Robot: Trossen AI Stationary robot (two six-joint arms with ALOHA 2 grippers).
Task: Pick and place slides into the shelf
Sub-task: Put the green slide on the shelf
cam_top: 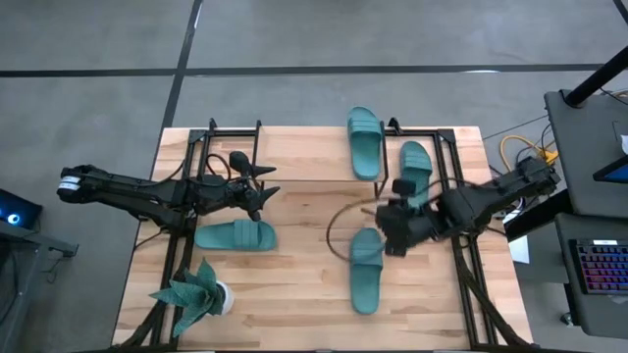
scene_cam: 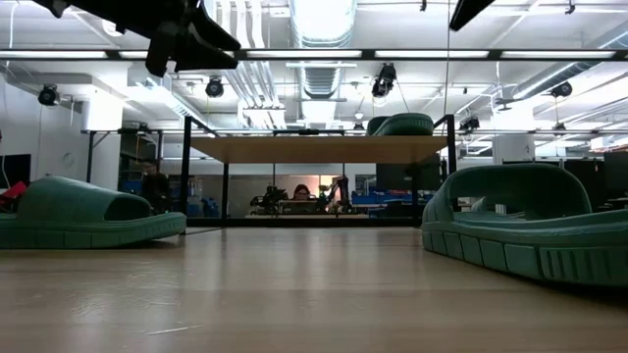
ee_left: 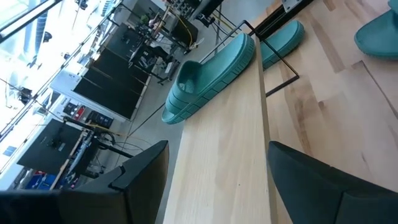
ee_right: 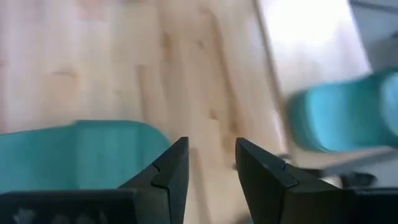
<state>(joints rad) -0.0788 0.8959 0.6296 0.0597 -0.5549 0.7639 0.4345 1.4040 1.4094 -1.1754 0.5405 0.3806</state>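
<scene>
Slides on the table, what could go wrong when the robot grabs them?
The right tool hangs open beside a slide, not around it, so it might close on air or shove it. The potted plant stands close to the other loose slide, so the left tool might bump it over.

Worktop [cam_top: 294,294]: pale planked wood with a smooth, faintly sheened finish. Slides [cam_top: 365,270]: matt teal rubber with ribbed straps. Shelf [scene_cam: 314,149]: light-wood board on thin black metal legs.

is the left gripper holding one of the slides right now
No. In the high view the left gripper hangs open and empty over the shelf, while the nearest slide lies apart on the table.
</scene>
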